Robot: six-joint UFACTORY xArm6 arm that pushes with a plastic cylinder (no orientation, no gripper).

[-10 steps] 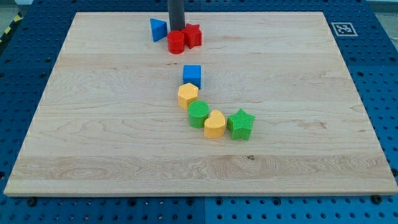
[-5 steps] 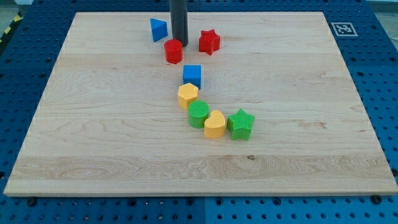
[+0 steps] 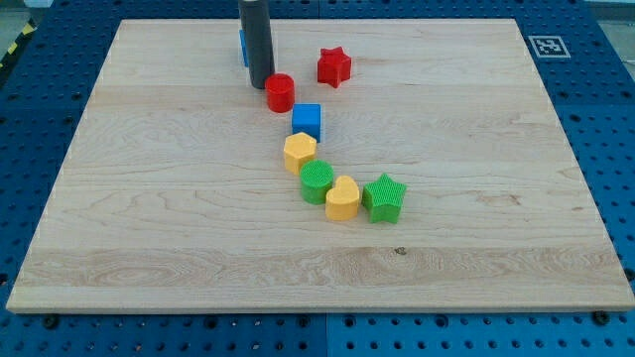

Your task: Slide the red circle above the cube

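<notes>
The desk (image 3: 149, 198) was a pale wooden board with visible grain, lying on a blue perforated base (image 3: 615, 129) whose holes ran in regular rows. A small black-and-white marker tag (image 3: 546, 45) sat at the board's far right corner, and a strip of yellow-and-black tape (image 3: 15, 45) showed at the far left edge of the scene.

My tip (image 3: 262, 85) stood on the far part of the board, just left of the red circle (image 3: 280, 93) and close enough that contact could not be ruled out. The rod carried no jaws, so there was nothing to read as open or closed.

The red circle lay just beyond the blue cube (image 3: 307, 120) and slightly to its left, the two near but seemingly apart. A blue block (image 3: 241, 46), mostly hidden behind the rod, sat farther back. The red star (image 3: 334, 66) lay right of the circle, well clear of it.

Nearer than the cube, a curved chain ran: yellow hexagon (image 3: 300, 152), green circle (image 3: 317, 182), yellow heart (image 3: 343, 198), green star (image 3: 384, 197).
</notes>
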